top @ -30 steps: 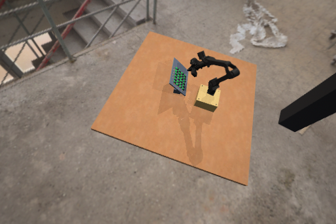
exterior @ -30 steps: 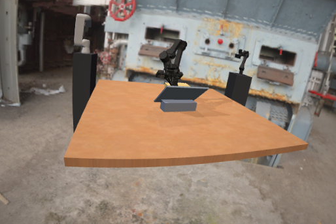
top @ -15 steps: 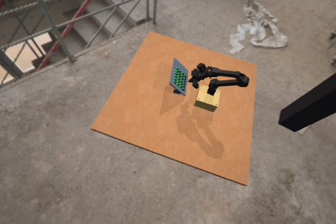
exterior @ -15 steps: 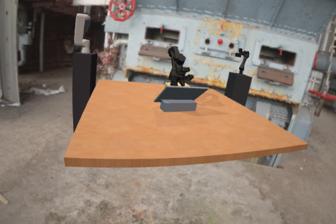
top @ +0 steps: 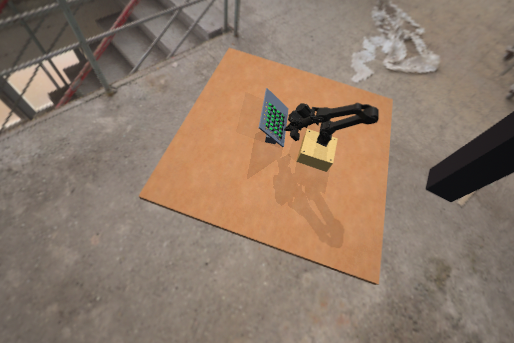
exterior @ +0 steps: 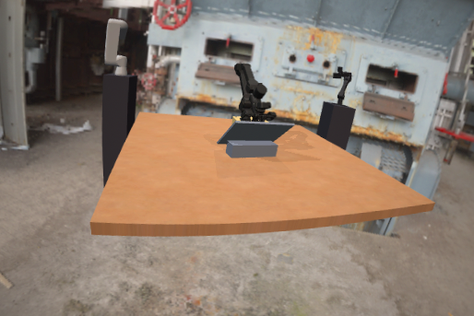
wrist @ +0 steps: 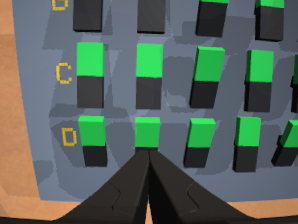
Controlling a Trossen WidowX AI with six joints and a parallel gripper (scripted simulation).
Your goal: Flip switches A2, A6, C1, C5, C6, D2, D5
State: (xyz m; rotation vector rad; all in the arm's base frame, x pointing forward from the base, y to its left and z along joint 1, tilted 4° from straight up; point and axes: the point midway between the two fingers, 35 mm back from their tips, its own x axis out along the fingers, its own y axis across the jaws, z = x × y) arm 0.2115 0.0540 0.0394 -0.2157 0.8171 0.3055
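The slanted blue-grey switch panel (top: 267, 96) (exterior: 254, 131) (wrist: 30, 100) faces the arm; the exterior view shows only its back. My gripper (wrist: 147, 159) (top: 287, 129) is shut and empty. In the wrist view its tips are over the lower, black end of switch D2 (wrist: 147, 132) and hide much of that end; touching or not, I cannot tell. Switch C1 (wrist: 90, 75) shows a green upper half and black lower half. D5 (wrist: 286, 140) is at the right edge, with C5 cut off above it. Which ends are raised is unclear. A2, A6 and C6 are outside the wrist view.
Switches D1 (wrist: 94, 140) and D3 (wrist: 200, 141) flank D2 closely, and C2 (wrist: 149, 75) stands directly above it. A grey support block (exterior: 252, 149) holds the panel. The arm's yellow base (top: 316, 150) stands on the wooden table top (top: 210, 157) (exterior: 258, 195).
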